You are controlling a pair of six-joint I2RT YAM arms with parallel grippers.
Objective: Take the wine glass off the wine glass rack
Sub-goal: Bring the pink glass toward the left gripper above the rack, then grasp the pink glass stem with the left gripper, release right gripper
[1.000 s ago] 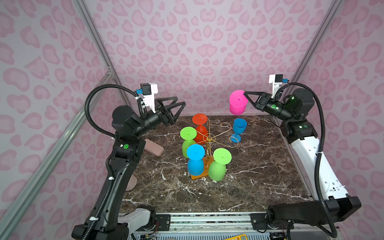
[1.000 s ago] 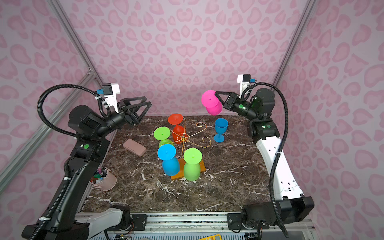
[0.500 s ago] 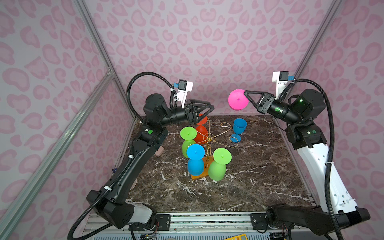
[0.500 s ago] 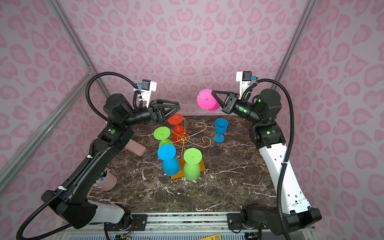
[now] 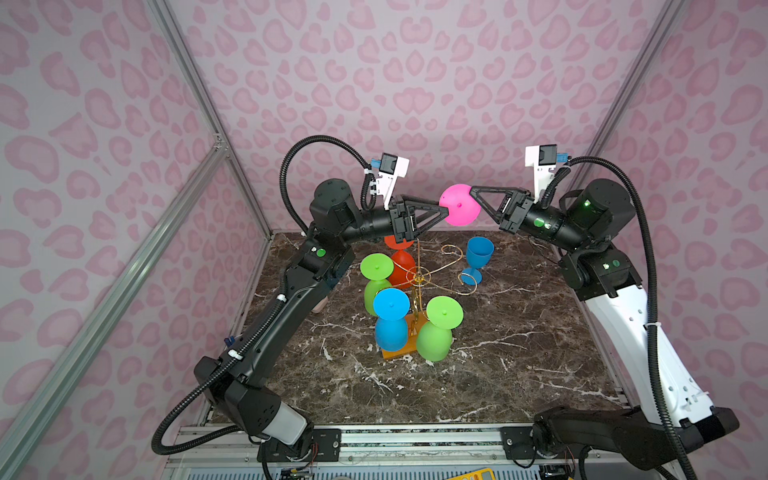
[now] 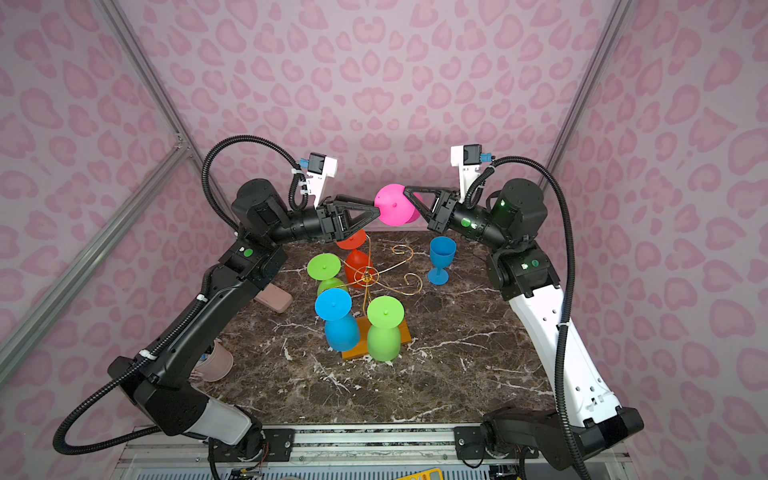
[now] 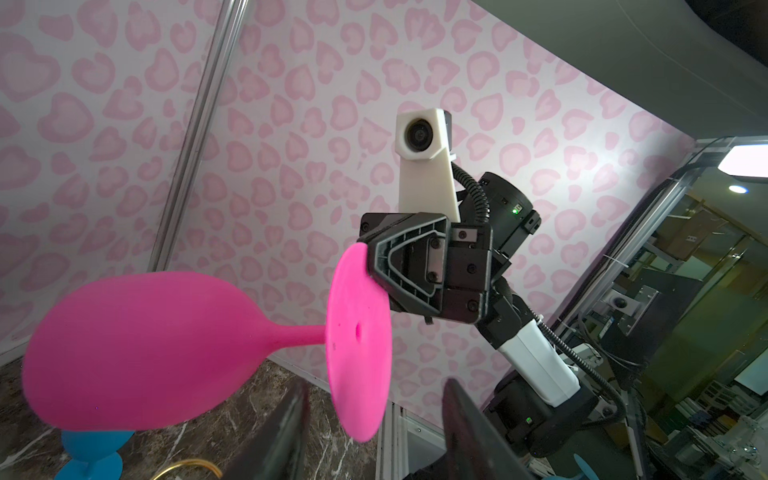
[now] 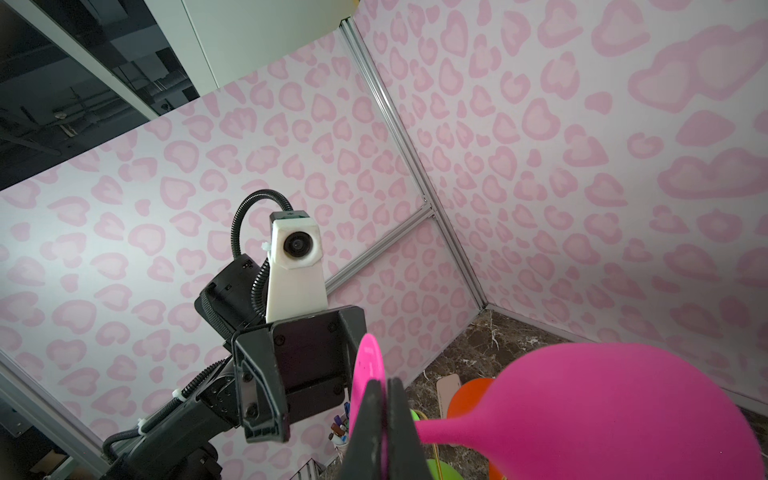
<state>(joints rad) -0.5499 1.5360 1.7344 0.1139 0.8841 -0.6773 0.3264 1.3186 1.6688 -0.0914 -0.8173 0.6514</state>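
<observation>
Top views: the pink wine glass (image 5: 459, 205) is off the wine glass rack (image 5: 419, 276) and held sideways in the air above the far end of the bench (image 5: 519, 374), foot toward the camera. The right gripper (image 5: 472, 190) has its fingers clenched on the foot's rim. The left gripper (image 5: 446, 212) is closing on the rim on the opposite side. Four coloured glasses (image 5: 390, 303) hang bowl-down on the rack, and a blue glass (image 6: 442, 253) stands upright on the bench beside it.

Left wrist view: the left fingers (image 7: 465, 432) stand apart, closing, with the foot's edge between them — no contact visible on either side.

Right wrist view: the right fingers (image 8: 401, 428) pinch the foot's edge — the bowl extends sideways from the grip.
</observation>
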